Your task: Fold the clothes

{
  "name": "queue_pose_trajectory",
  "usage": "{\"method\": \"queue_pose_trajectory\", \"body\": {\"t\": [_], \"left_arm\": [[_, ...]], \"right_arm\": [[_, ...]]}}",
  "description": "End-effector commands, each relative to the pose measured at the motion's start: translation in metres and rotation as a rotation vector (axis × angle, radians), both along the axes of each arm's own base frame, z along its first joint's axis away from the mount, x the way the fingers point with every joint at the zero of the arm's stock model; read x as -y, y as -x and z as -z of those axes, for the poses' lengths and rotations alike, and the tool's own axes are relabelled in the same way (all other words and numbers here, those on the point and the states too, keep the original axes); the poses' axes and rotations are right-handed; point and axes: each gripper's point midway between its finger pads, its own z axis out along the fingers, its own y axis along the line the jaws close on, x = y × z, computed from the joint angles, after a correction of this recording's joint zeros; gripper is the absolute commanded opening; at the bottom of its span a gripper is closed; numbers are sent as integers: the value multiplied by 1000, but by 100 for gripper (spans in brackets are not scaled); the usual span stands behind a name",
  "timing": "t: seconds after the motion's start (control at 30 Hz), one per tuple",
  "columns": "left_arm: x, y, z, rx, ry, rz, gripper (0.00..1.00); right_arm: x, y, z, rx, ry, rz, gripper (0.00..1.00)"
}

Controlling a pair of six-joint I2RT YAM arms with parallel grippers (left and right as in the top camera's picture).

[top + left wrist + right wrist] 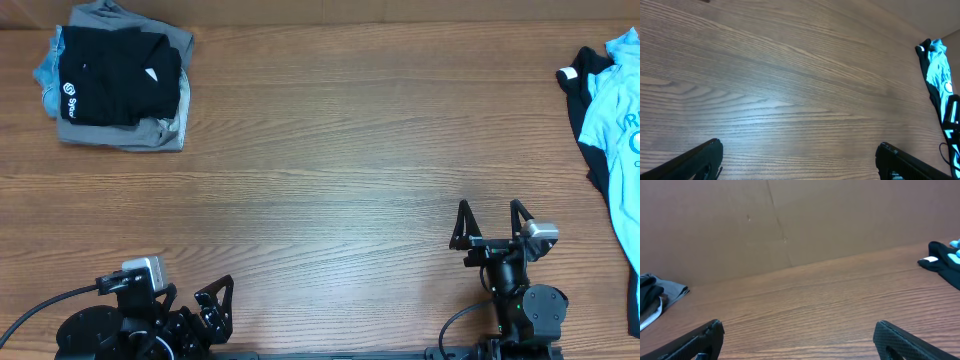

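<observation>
A folded black T-shirt [115, 75] with a small white logo lies on top of a stack of grey and blue clothes [125, 135] at the table's far left corner. A light blue shirt [620, 120] over a black garment [580, 75] lies spread out at the right edge; the left wrist view shows the blue shirt [937, 65] too. My left gripper [215, 305] is open at the near left edge, over bare wood [799, 147]. My right gripper [490, 210] is open at the near right, nothing between its fingers [797, 327].
The wooden table [330, 150] runs between the two piles. A brown cardboard wall [790, 220] stands behind its far edge. The stack's grey corner [670, 291] and the black garment [940, 260] show at the sides of the right wrist view.
</observation>
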Motion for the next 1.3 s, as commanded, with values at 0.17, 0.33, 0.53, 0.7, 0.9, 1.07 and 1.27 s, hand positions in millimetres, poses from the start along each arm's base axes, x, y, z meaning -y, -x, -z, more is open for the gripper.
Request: {"method": "queue_pose_trajectory", "body": {"t": [0.17,0.33,0.53,0.7,0.9,1.07,1.27], "left_arm": [[0,0,-1,3,6,-7,100],[0,0,-1,3,6,-7,100],[0,0,-1,3,6,-7,100],[-1,-1,-2,8,4,-8,100],[-3,-20,-13,128,-7,-16,100],[0,-50,-7,333,-40,25,100],[0,-80,9,545,-105,55,100]], "right_arm": [[0,0,2,4,14,-3,100],[0,0,2,4,14,-3,100],[0,0,2,4,14,-3,100],[0,0,2,5,14,-4,100],[0,0,2,4,14,-3,100],[0,0,2,4,14,-4,100],[0,0,2,4,14,-4,100]]}}
